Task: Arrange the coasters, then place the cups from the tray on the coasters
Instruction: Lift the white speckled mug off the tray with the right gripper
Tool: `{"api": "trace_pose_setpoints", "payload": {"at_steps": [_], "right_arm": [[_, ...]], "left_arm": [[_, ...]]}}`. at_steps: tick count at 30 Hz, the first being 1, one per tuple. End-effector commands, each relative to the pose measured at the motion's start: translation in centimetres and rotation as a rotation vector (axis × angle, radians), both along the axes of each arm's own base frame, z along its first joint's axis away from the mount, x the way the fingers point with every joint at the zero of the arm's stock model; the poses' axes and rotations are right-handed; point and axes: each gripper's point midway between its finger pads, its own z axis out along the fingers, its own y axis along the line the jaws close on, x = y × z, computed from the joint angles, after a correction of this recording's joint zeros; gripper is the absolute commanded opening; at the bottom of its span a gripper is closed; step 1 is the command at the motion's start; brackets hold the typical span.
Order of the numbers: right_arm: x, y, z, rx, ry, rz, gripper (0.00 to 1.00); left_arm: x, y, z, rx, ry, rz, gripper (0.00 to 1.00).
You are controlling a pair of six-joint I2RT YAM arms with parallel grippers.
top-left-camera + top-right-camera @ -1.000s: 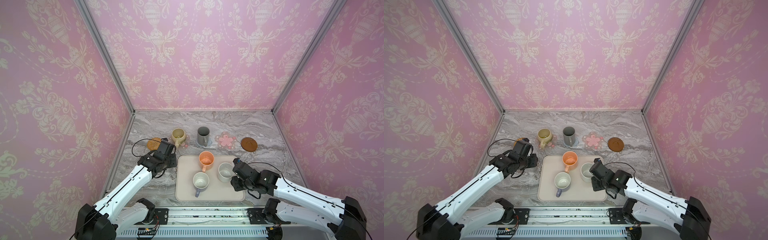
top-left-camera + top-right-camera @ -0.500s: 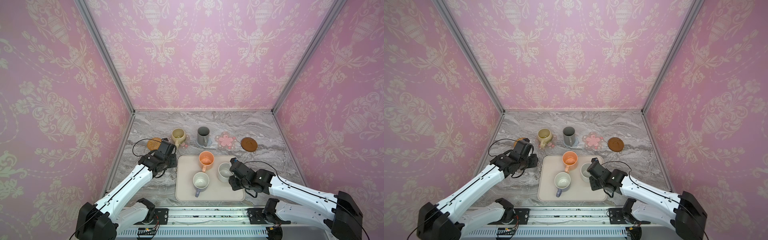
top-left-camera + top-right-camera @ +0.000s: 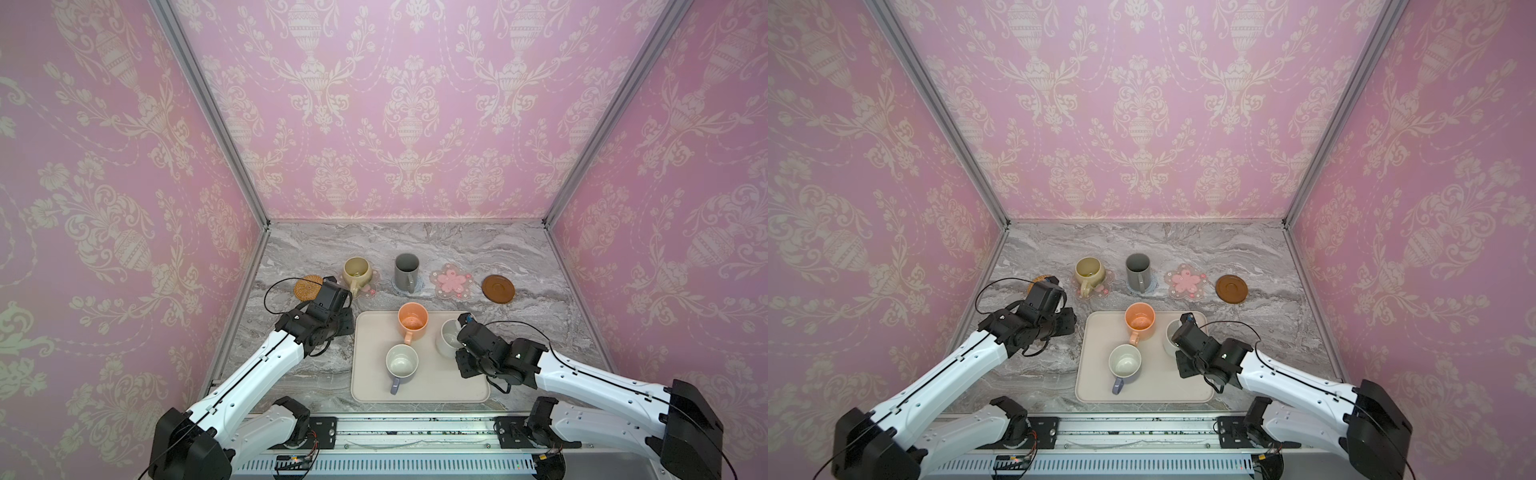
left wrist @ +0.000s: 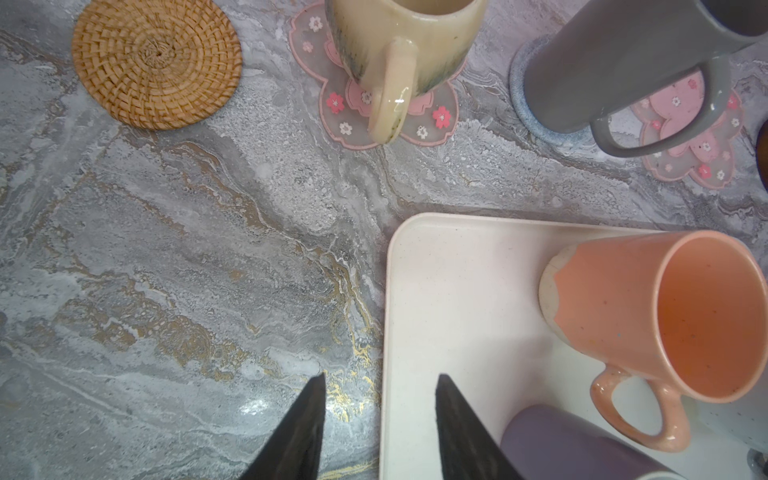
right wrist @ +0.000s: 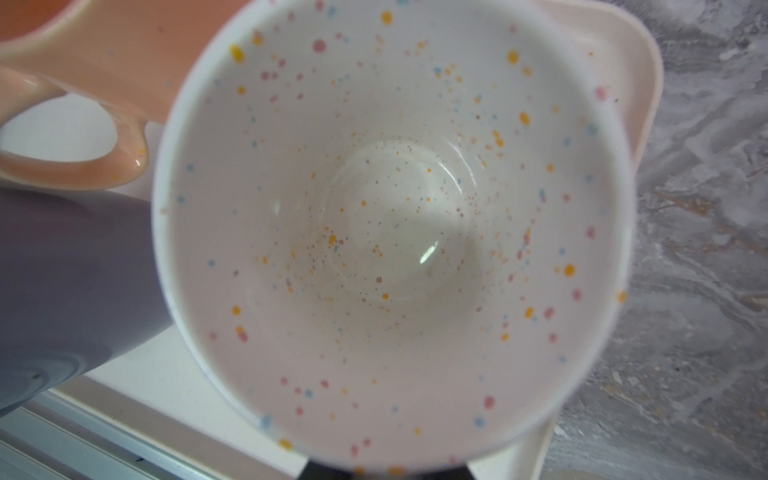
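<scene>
White and speckled, the mug (image 5: pixel 395 232) sits on the tray (image 3: pixel 436 386), the right gripper (image 3: pixel 461 332) at its rim, likely to lift it; whether its jaws pinch, I cannot tell. The left gripper (image 4: pixel 380 399) hangs spread, empty.

The left arm (image 3: pixel 257 370) reaches toward one o'clock, left pincer (image 4: pixel 380 378) spread; the right arm (image 3: pixel 590 382) toward ten o'clock, right pincer (image 3: pixel 460 330) tips hidden.
</scene>
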Motion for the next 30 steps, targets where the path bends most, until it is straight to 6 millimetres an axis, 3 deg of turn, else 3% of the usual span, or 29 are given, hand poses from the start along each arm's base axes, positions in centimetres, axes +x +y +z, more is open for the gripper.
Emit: {"api": "trace_pose_setpoints", "payload": {"at_steps": [1,15,30], "right_arm": [[0.1,-0.7,0.2,-0.033,-0.017,-0.001,0.0],[1.7,-3.2,5.2,-0.057,-0.174,-0.053,0.0],[5.2,-8.3,8.9,-0.077,-0.265,-0.199,0.0]], "left_arm": [[-0.4,-0.3,-0.4,-0.011,0.016,-0.003,0.46],[-0.3,-0.4,-0.8,-0.01,0.024,-0.004,0.46],[-0.5,0.0,-0.4,0.016,0.017,-0.009,0.46]]}}
